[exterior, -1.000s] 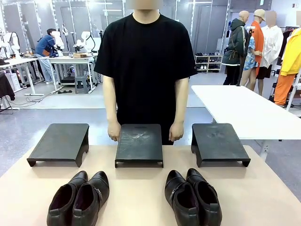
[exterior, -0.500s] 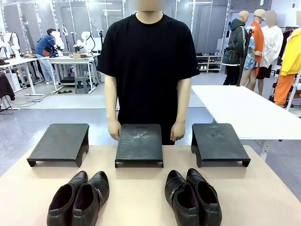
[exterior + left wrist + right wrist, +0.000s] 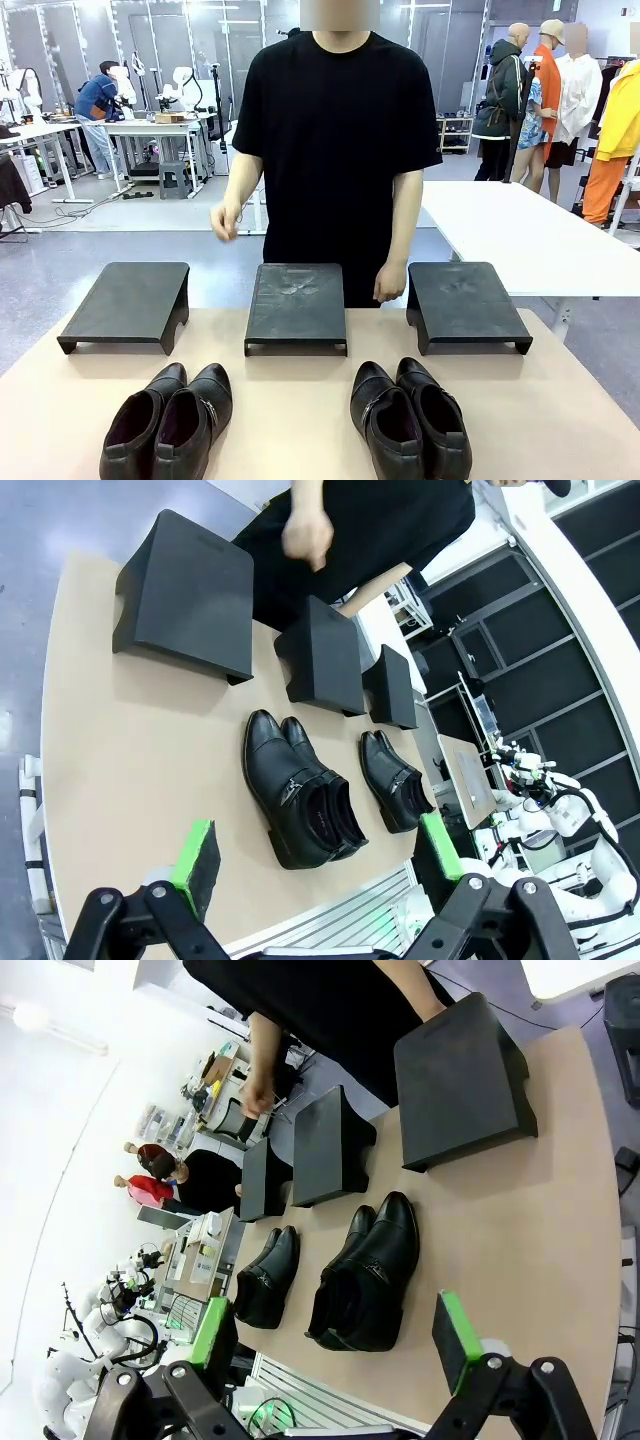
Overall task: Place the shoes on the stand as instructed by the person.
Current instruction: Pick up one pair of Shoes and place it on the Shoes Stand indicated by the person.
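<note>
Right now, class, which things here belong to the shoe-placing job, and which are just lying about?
Job: left pair of shoes, right pair of shoes, left stand, middle stand, right stand, person.
Lying about: white side table, far desk.

The person (image 3: 335, 130) stands behind the table (image 3: 290, 395); one hand (image 3: 226, 220) is lifted, the other hand (image 3: 389, 283) hangs between the middle stand (image 3: 296, 303) and right stand (image 3: 464, 300); the left stand (image 3: 128, 300) is bare; left shoes (image 3: 170, 420) and right shoes (image 3: 410, 418) lie nearer.
</note>
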